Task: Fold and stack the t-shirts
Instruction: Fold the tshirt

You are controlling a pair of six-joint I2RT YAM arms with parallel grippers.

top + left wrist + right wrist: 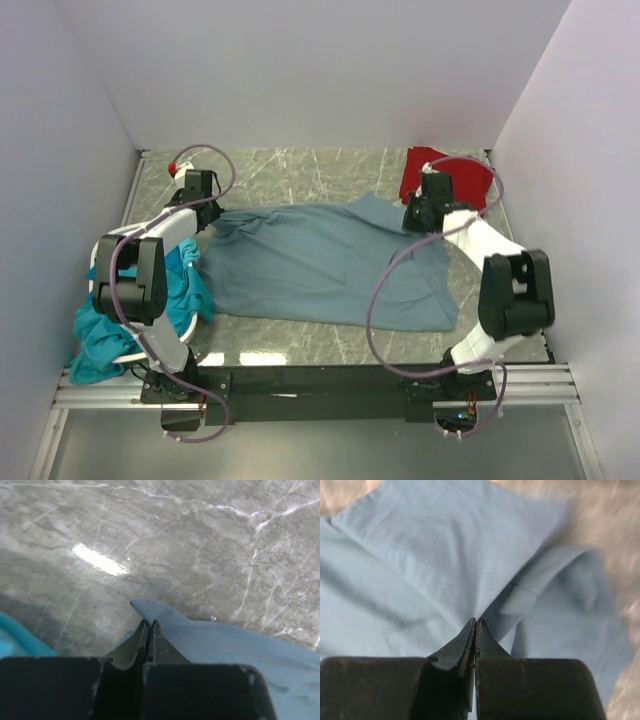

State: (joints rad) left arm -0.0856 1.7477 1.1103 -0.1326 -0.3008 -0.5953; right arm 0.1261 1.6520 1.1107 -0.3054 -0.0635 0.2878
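The large slate-blue t-shirt lies spread across the middle of the marble table. My left gripper is at its far left corner, and in the left wrist view the left gripper is shut on a pointed tip of the blue cloth. My right gripper is at the shirt's far right part. In the right wrist view the right gripper is shut on a gathered fold of the same shirt. A red t-shirt lies at the back right. Teal t-shirts spill from the basket at the left.
The white basket stands at the left edge under the left arm, with teal cloth hanging over its near side. A small white fitting with a red tip sits on top of the left gripper. White walls close in three sides of the marble table.
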